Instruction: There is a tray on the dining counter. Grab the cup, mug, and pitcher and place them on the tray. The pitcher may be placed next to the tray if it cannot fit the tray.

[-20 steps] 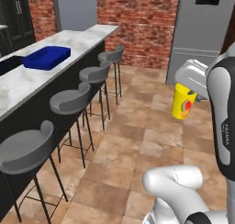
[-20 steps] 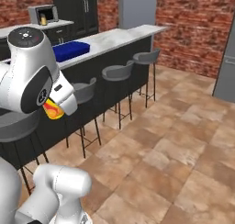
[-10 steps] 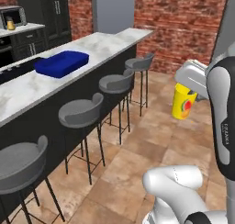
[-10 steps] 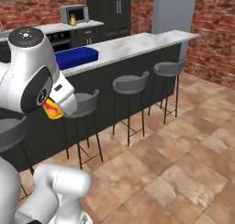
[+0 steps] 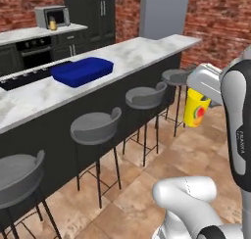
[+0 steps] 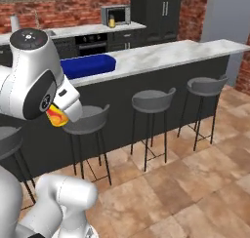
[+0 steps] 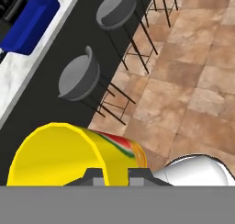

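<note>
The hand (image 7: 114,175) is pinching the rim of the cup (image 7: 73,154): in the hand view, at the bottom left, the cup's yellow wall runs between the two dark fingertips (image 7: 94,176), one inside the rim and one outside, and the red-orange mark shows on the cup's right side. In the left base view the cup (image 5: 196,109) hangs in the air at right centre of the frame, below the white wrist, over the tiled floor (image 5: 147,184) and well apart from the counter (image 5: 112,66). In the right base view only a bit of the cup (image 6: 55,116) shows at the left, tucked under the white arm.

The tray (image 5: 82,70) lies on the counter in the upper left of the left base view, and its hollow looks bare. The right base view has the tray (image 6: 88,65) at upper left on the counter (image 6: 171,54); the hand view has it (image 7: 30,23) in the top left corner.

Grey stools (image 5: 95,128) stand in a row along the counter's dark front. A microwave (image 5: 51,16) sits on the far counter at the top left of the left base view.
</note>
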You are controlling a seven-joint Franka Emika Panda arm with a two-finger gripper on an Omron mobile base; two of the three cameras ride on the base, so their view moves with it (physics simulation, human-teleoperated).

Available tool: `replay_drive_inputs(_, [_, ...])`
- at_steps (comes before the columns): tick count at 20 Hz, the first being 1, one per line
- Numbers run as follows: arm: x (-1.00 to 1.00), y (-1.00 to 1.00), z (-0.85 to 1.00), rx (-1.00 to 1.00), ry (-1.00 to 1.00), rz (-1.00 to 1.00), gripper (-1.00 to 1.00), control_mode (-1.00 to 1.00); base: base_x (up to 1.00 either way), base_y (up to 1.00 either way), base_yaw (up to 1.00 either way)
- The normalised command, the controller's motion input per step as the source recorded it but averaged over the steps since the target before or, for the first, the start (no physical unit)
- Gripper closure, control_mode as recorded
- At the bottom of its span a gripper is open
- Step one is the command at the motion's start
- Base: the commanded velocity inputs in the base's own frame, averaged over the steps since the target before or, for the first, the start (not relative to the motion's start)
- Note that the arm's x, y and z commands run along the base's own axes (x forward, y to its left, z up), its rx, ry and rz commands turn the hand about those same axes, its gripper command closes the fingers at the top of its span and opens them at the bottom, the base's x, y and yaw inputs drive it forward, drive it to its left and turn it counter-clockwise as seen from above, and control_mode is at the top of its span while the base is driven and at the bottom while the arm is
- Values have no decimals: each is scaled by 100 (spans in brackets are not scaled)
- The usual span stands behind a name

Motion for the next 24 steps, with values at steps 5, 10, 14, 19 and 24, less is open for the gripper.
replay_drive_inputs(5, [0, 0, 0, 0, 0, 0, 100, 100, 23, -56, 45])
replay_drive_inputs(10, [0, 0, 0, 0, 0, 0, 100, 100, 24, -47, 44])
replay_drive_inputs(14, [0, 0, 0, 0, 0, 0, 100, 100, 34, -51, 40])
replay_drive_inputs(19, [0, 0, 0, 0, 0, 0, 100, 100, 52, -63, 37])
replay_drive_inputs(24, [0, 0, 0, 0, 0, 0, 100, 100, 68, -65, 33])
